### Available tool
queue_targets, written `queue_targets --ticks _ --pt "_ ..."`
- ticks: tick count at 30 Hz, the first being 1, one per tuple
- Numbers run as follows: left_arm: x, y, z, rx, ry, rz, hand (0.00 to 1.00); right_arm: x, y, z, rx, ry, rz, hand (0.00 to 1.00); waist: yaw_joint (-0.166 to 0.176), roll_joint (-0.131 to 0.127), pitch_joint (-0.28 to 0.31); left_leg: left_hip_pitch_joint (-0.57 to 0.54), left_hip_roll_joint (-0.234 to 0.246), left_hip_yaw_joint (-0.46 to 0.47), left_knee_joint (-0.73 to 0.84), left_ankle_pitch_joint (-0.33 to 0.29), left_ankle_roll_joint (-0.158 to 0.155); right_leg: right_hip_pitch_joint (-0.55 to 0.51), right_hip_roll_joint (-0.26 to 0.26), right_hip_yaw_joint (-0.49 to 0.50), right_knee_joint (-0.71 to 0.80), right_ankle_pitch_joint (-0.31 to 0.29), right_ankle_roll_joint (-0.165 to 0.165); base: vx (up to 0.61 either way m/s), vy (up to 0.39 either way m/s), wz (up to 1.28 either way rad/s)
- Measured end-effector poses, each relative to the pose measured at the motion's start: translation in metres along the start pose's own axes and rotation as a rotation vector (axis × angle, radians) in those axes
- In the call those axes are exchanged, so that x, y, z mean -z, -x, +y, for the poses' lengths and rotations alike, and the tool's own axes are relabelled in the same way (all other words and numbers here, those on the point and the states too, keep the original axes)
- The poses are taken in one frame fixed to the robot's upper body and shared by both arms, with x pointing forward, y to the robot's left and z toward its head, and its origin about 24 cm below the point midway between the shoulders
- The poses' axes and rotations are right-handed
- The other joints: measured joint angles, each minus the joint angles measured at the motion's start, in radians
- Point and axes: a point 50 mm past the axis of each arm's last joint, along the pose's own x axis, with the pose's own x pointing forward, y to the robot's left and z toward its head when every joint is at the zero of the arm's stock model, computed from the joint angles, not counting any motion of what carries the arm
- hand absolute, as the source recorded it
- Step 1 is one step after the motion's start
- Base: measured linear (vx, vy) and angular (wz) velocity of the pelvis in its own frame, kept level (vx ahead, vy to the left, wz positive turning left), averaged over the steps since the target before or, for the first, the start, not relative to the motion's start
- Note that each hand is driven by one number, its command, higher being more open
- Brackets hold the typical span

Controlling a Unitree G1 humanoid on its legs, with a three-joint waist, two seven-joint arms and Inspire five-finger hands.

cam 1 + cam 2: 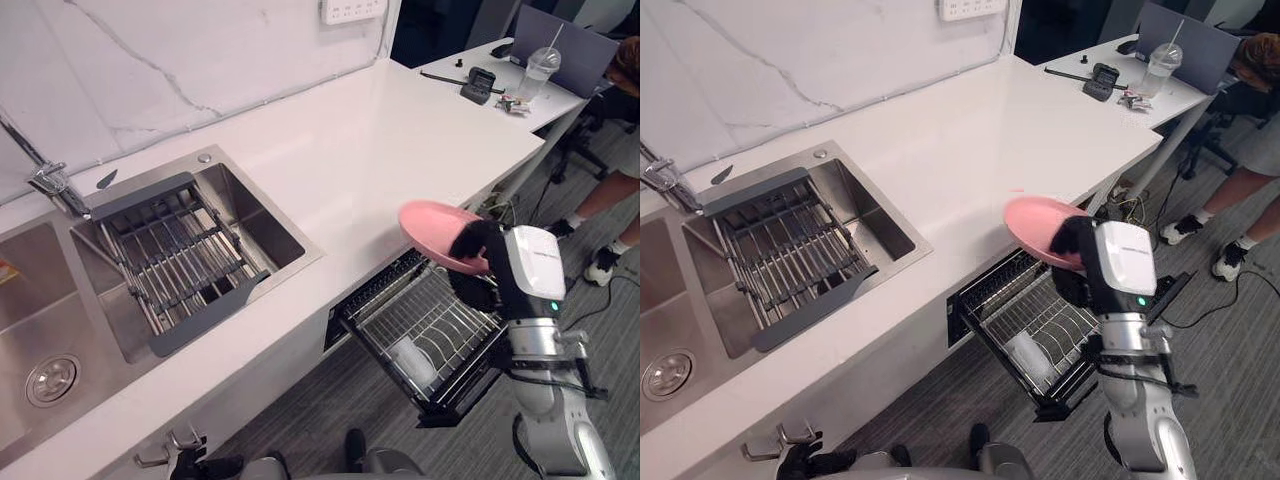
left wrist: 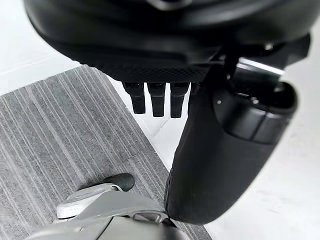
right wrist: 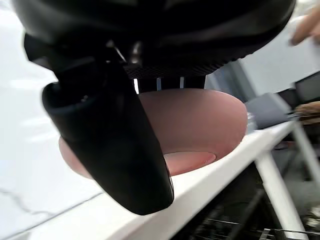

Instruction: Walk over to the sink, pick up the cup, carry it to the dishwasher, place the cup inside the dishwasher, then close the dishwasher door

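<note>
- The robot's right hand (image 1: 478, 262) grips a pink bowl (image 1: 432, 224), the dish that answers to the task's cup. Its fingers are hooked over the rim and its thumb (image 3: 115, 150) lies across the outer side.
- The bowl hangs at the front edge of the white counter (image 1: 350, 150), touching nothing but the hand. Its open face is turned upward at a slant, and it is well apart from the sink (image 1: 262, 232) off to the robot's left.
- Below the bowl and a little toward the robot, the dishwasher rack (image 1: 425, 325) is pulled out. Its wire tines are mostly bare, and a pale cup (image 1: 410, 362) lies in the near part.
- The coming move looks like a short descent. The rack lies under the hand, not to either side, so the bowl likely needs lowering and tipping further on edge to sit between the tines.
- The counter lip just beside the bowl is the likeliest thing to catch on the way down.
- The right hand is the one over the rack. The left hand (image 2: 160, 102) hangs above the grey floor (image 2: 60, 140), fingers relaxed and holding nothing.
</note>
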Motion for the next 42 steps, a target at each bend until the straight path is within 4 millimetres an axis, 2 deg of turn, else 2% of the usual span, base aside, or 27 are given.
queue_targets --ticks 4,11,14,17,21,22,23,27,31,35,38,42 --pt "0.006 0.002 -0.003 0.018 -0.040 0.012 0.90 0.013 0.012 -0.001 -0.013 0.023 0.063 0.30 -0.008 0.009 -0.004 0.044 -0.023 -0.001 -0.026 0.002 0.004 0.060 -0.015 0.002 -0.064 0.023 0.019 0.00 0.082 0.02" --pt "0.004 0.004 -0.015 0.077 -0.115 -0.020 0.90 0.053 0.034 0.023 -0.136 0.027 0.257 0.30 -0.008 0.040 -0.009 0.026 -0.059 0.001 -0.053 0.018 0.030 0.055 -0.043 0.005 -0.120 0.064 0.035 -0.06 0.051 0.01" --pt "-0.003 0.004 -0.023 0.103 -0.124 -0.055 0.90 0.073 0.038 0.018 -0.123 0.061 0.347 0.30 -0.011 0.072 0.004 -0.010 -0.072 0.000 -0.061 0.030 0.045 0.016 -0.054 0.004 -0.121 0.079 0.041 -0.05 0.029 0.01" --pt "-0.014 0.003 -0.029 0.122 -0.117 -0.094 0.90 0.086 0.027 0.016 -0.098 0.053 0.390 0.30 -0.016 0.096 0.047 -0.039 -0.076 0.002 -0.055 0.038 0.051 -0.018 -0.058 0.007 -0.104 0.084 0.042 -0.05 0.010 -0.03" --pt "-0.038 0.002 -0.041 0.154 -0.115 -0.183 0.90 0.098 -0.009 0.008 -0.039 0.058 0.391 0.30 -0.013 0.141 0.125 -0.107 -0.080 0.010 -0.045 0.054 0.057 -0.105 -0.064 0.019 -0.056 0.084 0.042 -0.08 0.001 -0.04" --pt "-0.040 0.003 -0.043 0.157 -0.111 -0.188 0.90 0.099 -0.012 0.008 -0.031 0.051 0.395 0.30 -0.011 0.137 0.137 -0.113 -0.079 0.010 -0.045 0.056 0.057 -0.115 -0.064 0.020 -0.050 0.084 0.042 -0.05 -0.006 -0.03" --pt "-0.043 0.002 -0.044 0.158 -0.103 -0.198 0.90 0.100 -0.018 0.008 -0.017 0.032 0.401 0.30 -0.009 0.147 0.154 -0.114 -0.078 0.011 -0.043 0.057 0.057 -0.119 -0.064 0.022 -0.044 0.083 0.042 -0.04 -0.007 -0.04" --pt "-0.062 0.002 -0.047 0.160 -0.059 -0.263 0.90 0.094 -0.045 0.008 0.046 -0.027 0.388 0.30 -0.002 0.147 0.224 -0.151 -0.074 0.024 -0.027 0.059 0.061 -0.178 -0.067 0.038 0.006 0.076 0.038 -0.05 -0.004 -0.09" --pt "-0.085 0.001 -0.048 0.159 -0.059 -0.335 0.90 0.093 -0.060 0.010 0.078 -0.072 0.405 0.30 0.017 0.138 0.274 -0.180 -0.082 0.024 -0.023 0.069 0.069 -0.231 -0.072 0.041 0.064 0.058 0.038 -0.06 -0.009 0.02" --pt "-0.104 0.001 -0.051 0.158 -0.047 -0.382 0.90 0.088 -0.073 0.015 0.086 -0.123 0.405 0.30 0.024 0.120 0.304 -0.208 -0.088 0.013 -0.024 0.083 0.072 -0.260 -0.083 0.035 0.079 0.057 0.037 -0.04 0.008 0.12" --pt "-0.121 0.003 -0.057 0.173 -0.034 -0.432 0.90 0.087 -0.081 0.017 0.092 -0.154 0.413 0.30 0.042 0.105 0.314 -0.230 -0.091 0.005 -0.024 0.091 0.074 -0.281 -0.088 0.028 0.088 0.057 0.037 -0.02 0.003 0.12" --pt "-0.135 0.012 -0.081 0.245 -0.052 -0.486 0.90 0.083 -0.092 0.018 0.104 -0.212 0.420 0.30 0.045 0.097 0.319 -0.250 -0.099 -0.013 -0.025 0.097 0.078 -0.292 -0.098 0.011 0.090 0.057 0.038 0.01 0.018 0.13"
